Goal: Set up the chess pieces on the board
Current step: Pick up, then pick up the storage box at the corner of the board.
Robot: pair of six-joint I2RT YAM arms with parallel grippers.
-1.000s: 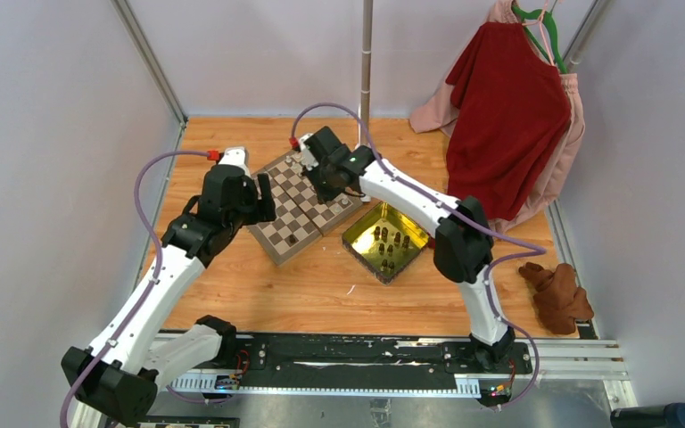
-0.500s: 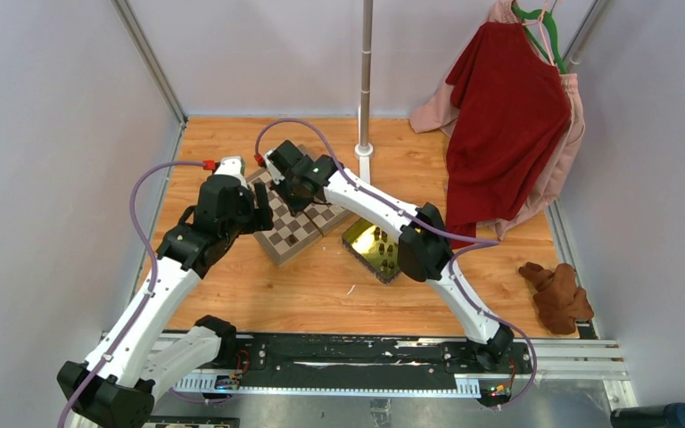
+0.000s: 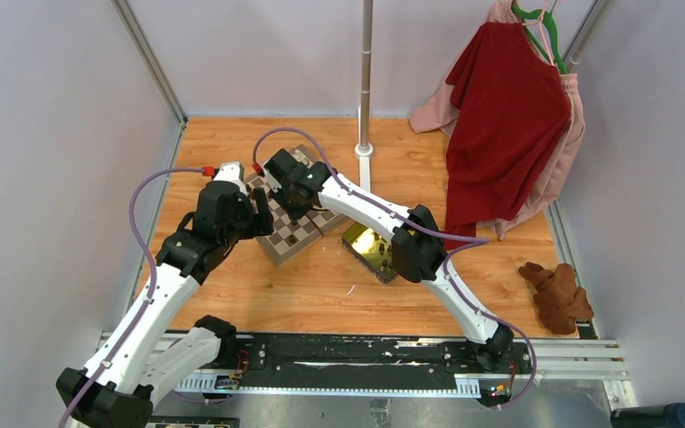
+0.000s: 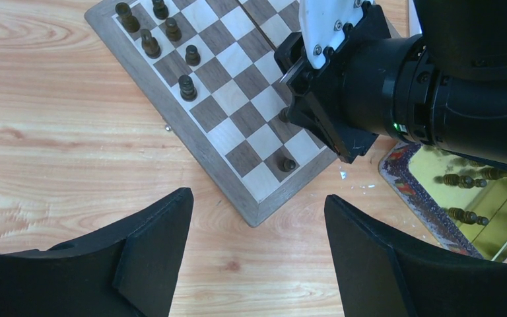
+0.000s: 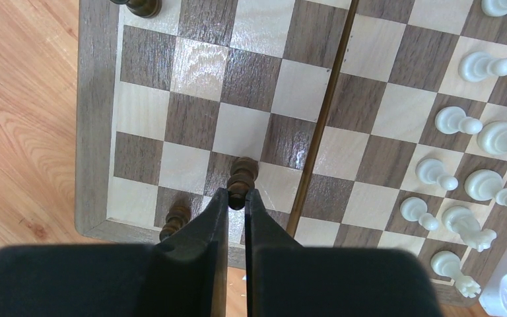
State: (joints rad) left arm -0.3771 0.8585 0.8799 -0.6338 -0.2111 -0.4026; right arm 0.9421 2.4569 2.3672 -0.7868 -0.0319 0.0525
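Right tool (image 5: 236, 195): closed, apparently clamped on dark piece (image 5: 243, 173) low over board (image 5: 95, 99), near its rim. Left tool (image 4: 257, 205): stood apart, empty, above table (image 4: 53, 132). Handling: piece wanted centring on its square, upright, before a slow release.

Right claw (image 5: 236, 193) with dark piece (image 5: 243, 173) farther left

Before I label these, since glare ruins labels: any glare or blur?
Top view: bright glare on the yellow tray. Left wrist view: the tray mirrors its pieces. Right wrist view: mild sheen on the board, white pieces sharp, the right gripper a dark mass gripping a dark piece.
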